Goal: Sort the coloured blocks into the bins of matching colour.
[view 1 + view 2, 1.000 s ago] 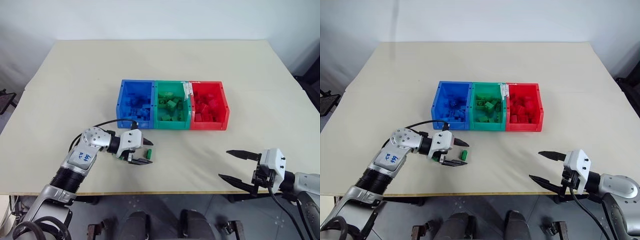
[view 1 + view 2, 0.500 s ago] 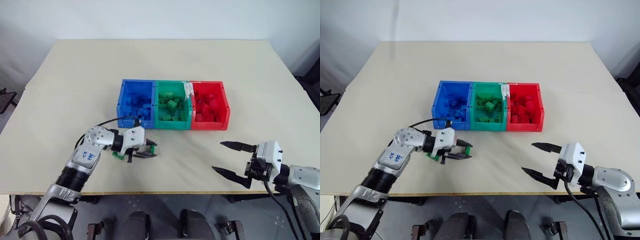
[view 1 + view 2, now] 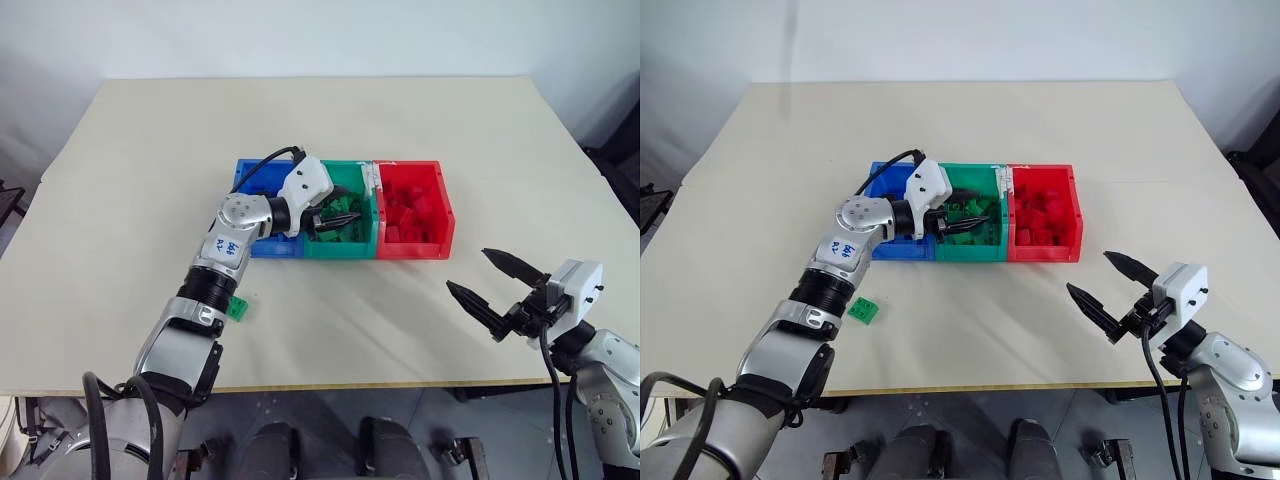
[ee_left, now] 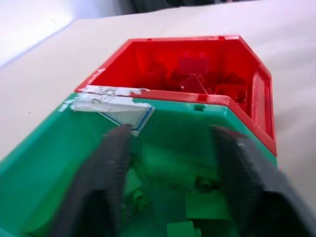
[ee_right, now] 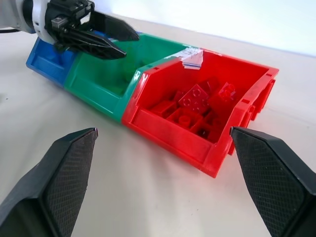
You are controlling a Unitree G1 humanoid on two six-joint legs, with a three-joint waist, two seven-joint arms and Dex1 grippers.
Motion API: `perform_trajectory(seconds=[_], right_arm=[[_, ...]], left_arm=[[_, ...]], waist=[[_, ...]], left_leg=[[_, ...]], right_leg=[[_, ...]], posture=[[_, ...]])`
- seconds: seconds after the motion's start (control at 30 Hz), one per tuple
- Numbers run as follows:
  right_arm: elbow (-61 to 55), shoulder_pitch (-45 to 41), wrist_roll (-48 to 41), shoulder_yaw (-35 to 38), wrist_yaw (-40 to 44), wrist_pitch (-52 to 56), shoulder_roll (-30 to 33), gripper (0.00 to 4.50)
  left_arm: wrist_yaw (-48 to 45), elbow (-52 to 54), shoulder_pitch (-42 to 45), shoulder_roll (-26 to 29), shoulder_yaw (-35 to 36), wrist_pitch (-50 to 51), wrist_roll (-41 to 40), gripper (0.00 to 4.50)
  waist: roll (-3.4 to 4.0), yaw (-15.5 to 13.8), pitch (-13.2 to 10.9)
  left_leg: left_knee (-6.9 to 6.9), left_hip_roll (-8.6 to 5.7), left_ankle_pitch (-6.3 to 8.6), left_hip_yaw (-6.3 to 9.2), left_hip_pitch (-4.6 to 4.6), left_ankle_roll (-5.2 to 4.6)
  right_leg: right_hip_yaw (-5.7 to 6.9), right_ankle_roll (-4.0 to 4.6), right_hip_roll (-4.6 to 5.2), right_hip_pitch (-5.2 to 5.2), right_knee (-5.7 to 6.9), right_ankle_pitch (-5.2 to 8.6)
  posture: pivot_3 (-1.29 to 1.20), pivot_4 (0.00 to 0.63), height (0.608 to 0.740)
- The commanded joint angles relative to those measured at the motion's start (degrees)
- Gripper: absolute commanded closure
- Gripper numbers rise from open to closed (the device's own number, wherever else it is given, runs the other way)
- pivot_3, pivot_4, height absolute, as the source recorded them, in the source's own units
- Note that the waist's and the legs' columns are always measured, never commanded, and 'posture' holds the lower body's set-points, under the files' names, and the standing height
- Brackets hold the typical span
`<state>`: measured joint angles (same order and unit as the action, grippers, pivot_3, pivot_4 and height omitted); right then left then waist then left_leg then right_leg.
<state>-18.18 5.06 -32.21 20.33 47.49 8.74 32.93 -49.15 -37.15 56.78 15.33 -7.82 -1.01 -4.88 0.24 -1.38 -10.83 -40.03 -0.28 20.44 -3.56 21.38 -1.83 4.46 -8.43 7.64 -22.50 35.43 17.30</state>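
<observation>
**A:** Left eye view first: we have the left gripper (image 3: 338,215) reaching over the green bin (image 3: 363,240), with its fingers parted and nothing between them that we can see.

**B:** The left wrist view agrees. The two black fingers (image 4: 106,177) stand apart above the green blocks lying in that bin, and the gap between them is bare. So we judge that this is the drop step, with the release made over the matching colour.

**A:** The green bin sits in the middle of the three joined trays, between the blue bin (image 3: 247,181) and the red bin (image 3: 440,215), and there is a white tag (image 4: 112,106) on the wall between green and red.

**B:** What is left on the table (image 3: 320,120)?

**A:** We count one loose green block (image 3: 864,311), lying near the front edge, well apart from the bins and just beside the left forearm. We see no other loose blocks.

**B:** And the right gripper (image 3: 497,288)?

**A:** It hangs to the right of the bins with its jaws wide and empty.

**B:** Then our next move, as we read it, is to draw the left gripper out of the green bin without catching the bin wall, bring it down over that loose green block and close on it squarely.

**A:** The block is small and low, so the fingers must straddle it cleanly or it may skid away.
</observation>
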Motion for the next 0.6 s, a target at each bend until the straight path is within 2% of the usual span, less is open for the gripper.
perform_trajectory(seconds=[0.03,0.07,0.13,0.27,0.47,0.6], right_arm=[[-2.4,-0.6,0.2,-0.5,0.7,-1.0,1.0,0.0],[-2.2,-1.3,0.3,-1.2,1.4,-0.8,1.4,0.0],[-2.0,-2.0,0.5,-2.0,2.2,-0.7,1.9,0.0],[0.6,-6.3,0.7,-6.2,7.3,-0.4,3.9,0.0],[5.6,-13.4,2.2,-14.0,16.7,-1.0,6.3,0.0],[9.3,-18.5,3.0,-17.9,21.9,-1.7,6.2,0.0]], left_arm=[[-2.6,3.1,-0.2,1.3,1.9,-2.3,-2.2,0.41],[-3.6,5.3,-1.7,2.4,2.5,-3.1,-2.9,0.08],[-4.7,7.9,-3.6,3.8,3.2,-3.9,-3.5,0.03],[-9.9,19.1,-13.8,12.3,8.4,-4.4,-8.3,0.03],[-15.9,30.6,-35.4,24.4,20.8,-4.8,-16.8,0.03],[-14.3,35.2,-49.6,28.0,29.9,-3.1,-19.3,0.03]], waist=[[0.0,0.0,0.0],[0.0,0.0,0.0],[0.0,0.1,0.0],[0.02,1.3,0.0],[0.01,1.6,0.0],[0.0,1.1,0.0]], left_leg=[[0.0,0.0,0.0,0.01,0.0,0.0],[0.0,0.0,0.0,0.01,0.0,0.0],[0.0,0.06,0.0,0.07,-0.03,0.0],[0.03,0.2,0.0,0.08,-0.09,0.02],[0.04,0.32,0.03,0.17,-0.1,0.03],[0.0,0.27,0.08,0.32,-0.07,0.01]], right_leg=[[0.0,0.0,0.0,0.0,0.0,0.0],[0.0,0.0,0.0,0.0,0.0,0.0],[-0.04,0.0,0.01,-0.01,0.0,0.0],[-0.09,0.01,0.0,-0.01,0.02,0.0],[-0.05,0.04,0.07,0.0,0.01,0.02],[0.06,0.05,0.22,0.04,0.0,0.03]], posture=[[0.0,0.15,0.74],[0.0,0.15,0.74],[0.0,0.15,0.74],[0.0,0.15,0.74],[0.0,0.15,0.74],[0.0,0.15,0.74]])
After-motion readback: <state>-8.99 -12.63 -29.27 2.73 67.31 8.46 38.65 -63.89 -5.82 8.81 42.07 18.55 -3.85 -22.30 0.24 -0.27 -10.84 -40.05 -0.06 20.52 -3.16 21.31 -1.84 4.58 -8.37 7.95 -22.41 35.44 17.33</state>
